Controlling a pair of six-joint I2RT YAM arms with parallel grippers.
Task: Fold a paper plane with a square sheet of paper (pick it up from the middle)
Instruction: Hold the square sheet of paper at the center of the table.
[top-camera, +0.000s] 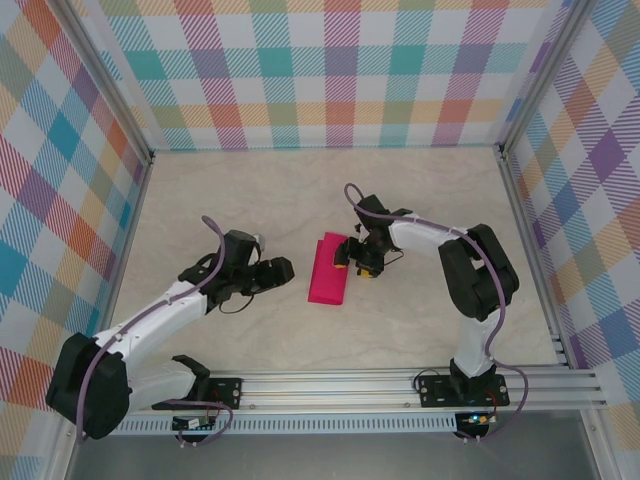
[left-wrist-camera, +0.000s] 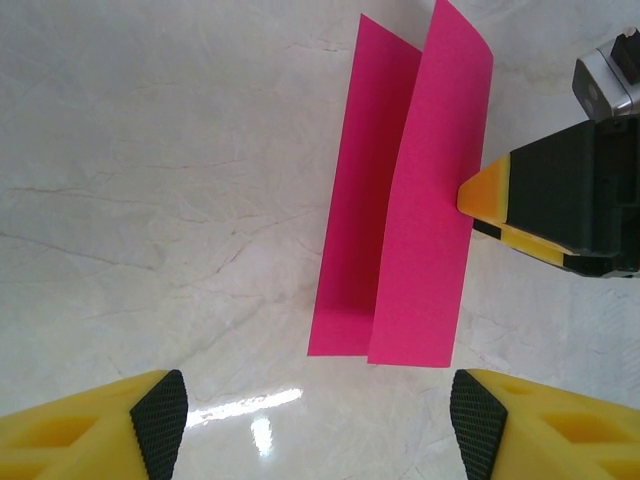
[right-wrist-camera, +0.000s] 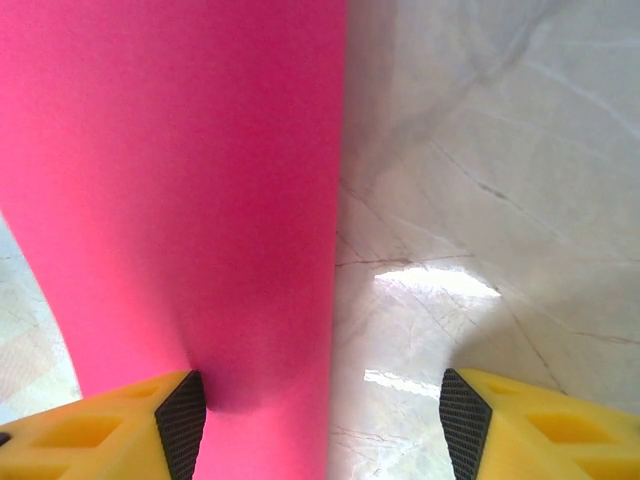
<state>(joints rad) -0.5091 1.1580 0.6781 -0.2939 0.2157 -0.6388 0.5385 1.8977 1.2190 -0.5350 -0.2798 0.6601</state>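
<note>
Half-folded square sheet of paper (left-wrist-camera: 400, 200) lies just ahead of the left gripper (left-wrist-camera: 315, 435), long axis running away from its fingers, which stand apart and empty. Nearer is the right gripper (right-wrist-camera: 325, 425): fingers apart, one pad (right-wrist-camera: 182, 425) touching the sheet's edge.

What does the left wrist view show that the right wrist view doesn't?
Left wrist: the square sheet of paper nearly whole, folded into two panels, with the right gripper at its edge. Right wrist: a close look at the paper beside that gripper's own finger pad. Both: pink paper on the marbled table, open jaws.
</note>
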